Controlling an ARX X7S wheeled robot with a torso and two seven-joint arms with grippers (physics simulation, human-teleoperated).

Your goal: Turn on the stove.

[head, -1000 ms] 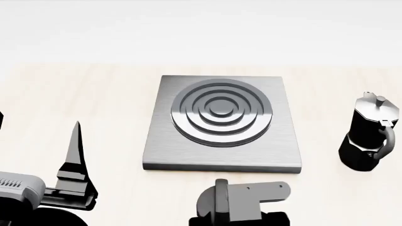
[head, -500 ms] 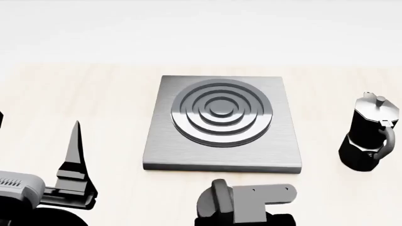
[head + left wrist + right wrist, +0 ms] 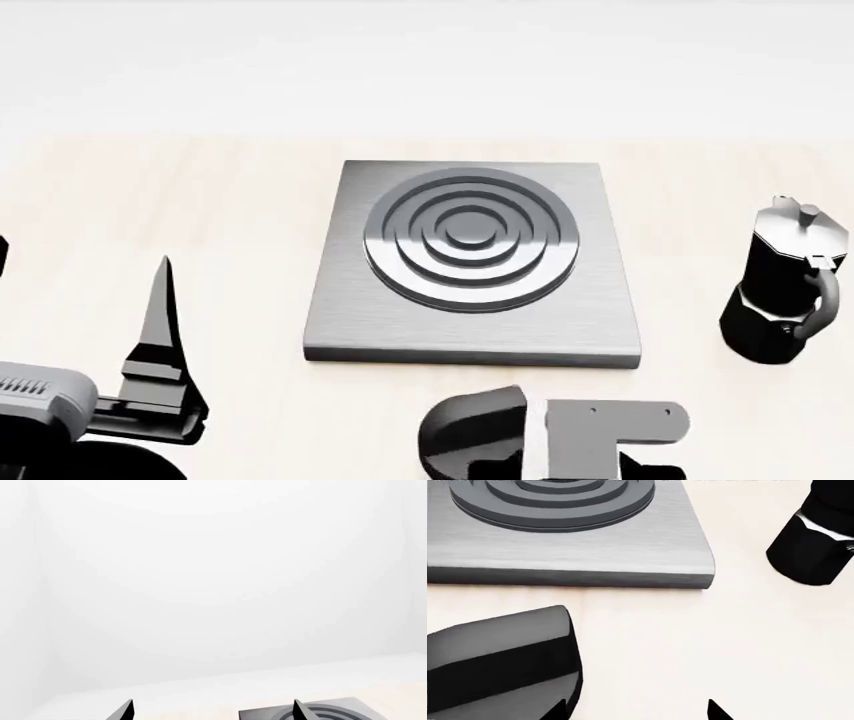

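The stove [image 3: 474, 320] is a flat grey slab with a ringed burner [image 3: 471, 240] mid-table. Its near edge shows in the right wrist view [image 3: 567, 555] and a corner in the left wrist view [image 3: 267, 715]. The black round knob [image 3: 461, 435] sits in front of the slab, partly behind my right arm. In the right wrist view the knob [image 3: 500, 660] lies beside one fingertip. My right gripper [image 3: 635, 711] is open and holds nothing. My left gripper [image 3: 158, 340] is open and empty, left of the stove, fingers pointing away.
A black moka pot [image 3: 785, 290] stands right of the stove, and also shows in the right wrist view [image 3: 817, 540]. The light wooden tabletop [image 3: 174, 200] ends at a white wall behind.
My right arm's grey bracket has shifted to the right and slightly lower, and more of the knob shows. The left arm, stove and moka pot have not moved.
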